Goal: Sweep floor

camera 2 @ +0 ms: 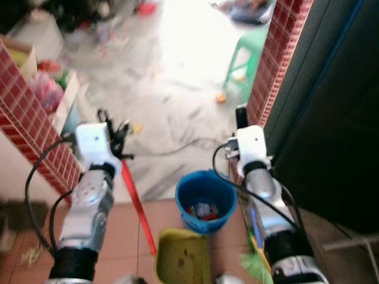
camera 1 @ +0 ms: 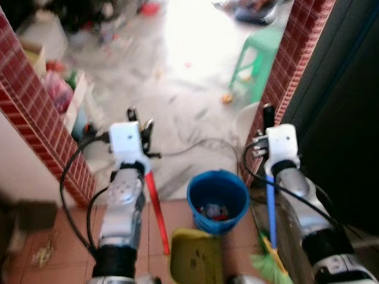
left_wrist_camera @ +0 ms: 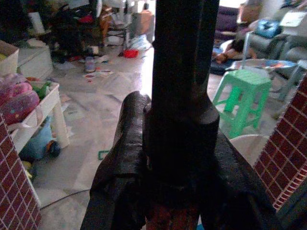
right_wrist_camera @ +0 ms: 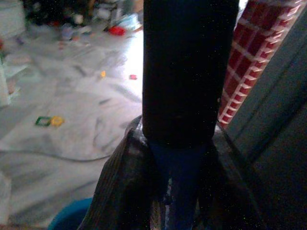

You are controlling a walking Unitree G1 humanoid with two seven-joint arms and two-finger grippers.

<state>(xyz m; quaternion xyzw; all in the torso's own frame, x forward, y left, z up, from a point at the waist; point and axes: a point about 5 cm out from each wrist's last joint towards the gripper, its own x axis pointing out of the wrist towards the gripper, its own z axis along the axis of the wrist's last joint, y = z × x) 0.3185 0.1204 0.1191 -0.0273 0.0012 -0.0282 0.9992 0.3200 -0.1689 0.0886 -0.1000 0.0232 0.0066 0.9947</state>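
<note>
1. Near the robot, the floor is terracotta tile [camera 1: 188,213]; past the threshold it turns to pale grey marbled floor [camera 1: 193,96], brightly lit farther out.
2. A blue bucket [camera 1: 218,200] with bits of rubbish inside stands on the tile, at the threshold.
3. Just beside it, nearer the robot, rests a yellow-green dustpan [camera 1: 196,262].
4. A thin cable [camera 1: 196,145] trails across the marbled floor beyond the bucket.
5. A green plastic stool [camera 1: 256,59] stands on the marble near the red-tiled pillar [camera 1: 300,43].
6. A small orange scrap [camera 1: 227,98] lies beside the stool.
7. Some debris [camera 1: 42,255] lies on the tile at the left.
</note>
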